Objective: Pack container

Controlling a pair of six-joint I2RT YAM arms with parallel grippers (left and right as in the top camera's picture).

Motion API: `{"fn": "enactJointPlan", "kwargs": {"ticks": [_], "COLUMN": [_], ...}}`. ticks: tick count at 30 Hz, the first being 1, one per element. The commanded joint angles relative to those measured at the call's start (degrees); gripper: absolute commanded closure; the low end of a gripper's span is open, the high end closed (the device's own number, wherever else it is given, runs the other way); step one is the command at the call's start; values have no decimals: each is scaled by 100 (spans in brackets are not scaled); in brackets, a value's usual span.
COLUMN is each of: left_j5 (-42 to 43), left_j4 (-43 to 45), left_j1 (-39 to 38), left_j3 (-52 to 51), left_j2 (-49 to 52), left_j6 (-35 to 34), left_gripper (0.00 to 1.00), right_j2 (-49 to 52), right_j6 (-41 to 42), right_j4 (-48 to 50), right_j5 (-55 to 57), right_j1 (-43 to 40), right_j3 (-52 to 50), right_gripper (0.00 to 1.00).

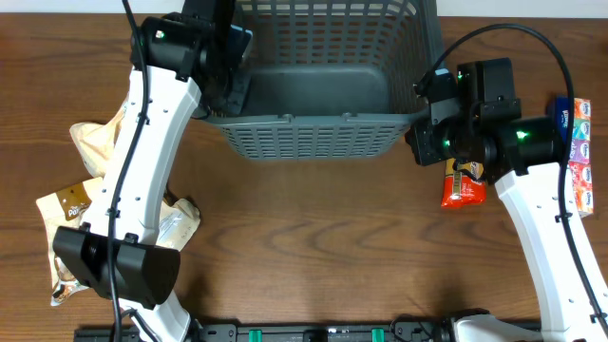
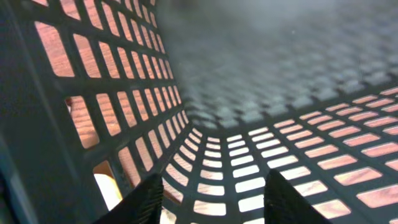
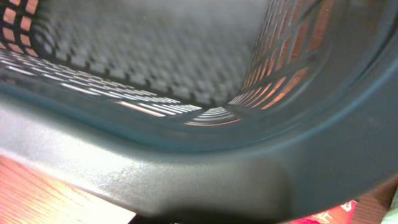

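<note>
The container (image 1: pixel 313 121) is a large dark grey lattice basket at the top middle of the table, and nothing shows inside it. My left gripper (image 1: pixel 233 90) is inside it at the left wall. In the left wrist view its jaws (image 2: pixel 217 202) are open and empty over the lattice wall (image 2: pixel 124 106). My right gripper (image 1: pixel 423 133) is at the basket's front right corner. In the right wrist view the thick rim (image 3: pixel 186 168) fills the frame and hides the fingers.
A red snack packet (image 1: pixel 463 185) lies under my right arm and shows in the right wrist view (image 3: pixel 329 214). Colourful packs (image 1: pixel 578 142) line the right edge. Tan bags (image 1: pixel 95 142), a brown packet (image 1: pixel 71 204) and a clear packet (image 1: pixel 176 218) lie at the left.
</note>
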Motion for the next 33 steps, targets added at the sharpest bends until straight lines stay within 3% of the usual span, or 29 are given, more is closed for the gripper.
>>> {"fn": "enactJointPlan", "kwargs": {"ticks": [1, 7, 12, 14, 21, 27, 33], "left_j5": [-46, -46, -46, -46, -46, -46, -44], "left_j4": [42, 199, 339, 389, 566, 686, 682], "left_j1": [-2, -2, -2, -2, -2, -2, -52], "left_j3": [37, 39, 39, 39, 55, 55, 55], "left_j2": [105, 105, 105, 105, 0, -321, -752], "left_j6": [-24, 59, 59, 59, 103, 122, 120], "left_gripper": [58, 57, 44, 37, 29, 21, 20], "right_j2": [22, 22, 22, 22, 11, -146, -546], "right_j6": [-31, -31, -31, -31, 35, 72, 184], "right_j4": [-46, -127, -168, -184, -229, -240, -243], "right_j5": [-33, -33, -33, -33, -33, -24, 37], "right_j1": [46, 46, 46, 46, 46, 46, 44], "right_j3": [92, 92, 92, 92, 92, 92, 92], "right_gripper": [88, 78, 72, 65, 52, 50, 48]}}
